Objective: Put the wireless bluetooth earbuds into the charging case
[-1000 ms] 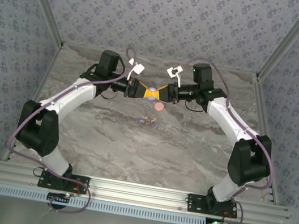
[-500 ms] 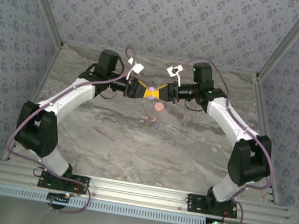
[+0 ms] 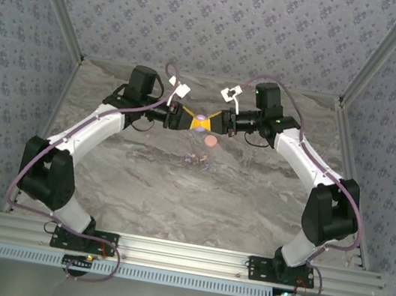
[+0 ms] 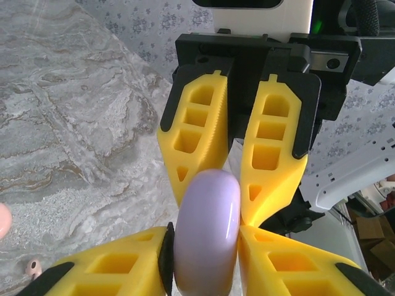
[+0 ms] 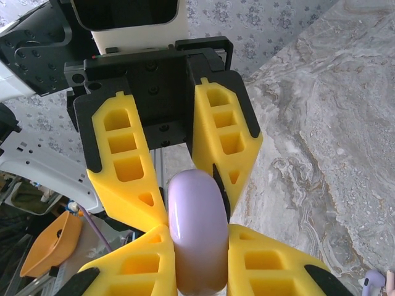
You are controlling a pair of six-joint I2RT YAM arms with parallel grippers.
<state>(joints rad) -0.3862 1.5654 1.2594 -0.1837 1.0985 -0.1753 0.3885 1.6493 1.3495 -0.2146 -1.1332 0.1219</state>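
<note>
Left gripper (image 3: 185, 119), reaching in from the left above the marbled table (image 3: 139, 184), is clenched on the charging case (image 3: 201, 122), a lilac rounded body held clear of the table top; in the left wrist view its yellow fingers (image 4: 123, 268) lie against both flanks of the case. Right gripper (image 3: 216, 123), reaching in from the opposite side, grasps the same case, its fingers (image 5: 139, 265) pressed to either side in the right wrist view, so that the two grippers meet tip to tip around it. A pink disc (image 3: 211, 141) lies on the table just nearer than the case. The wireless bluetooth earbuds (image 3: 190, 160), four tiny pale bits, rest close together on the table, nearer again and apart from both grippers.
</note>
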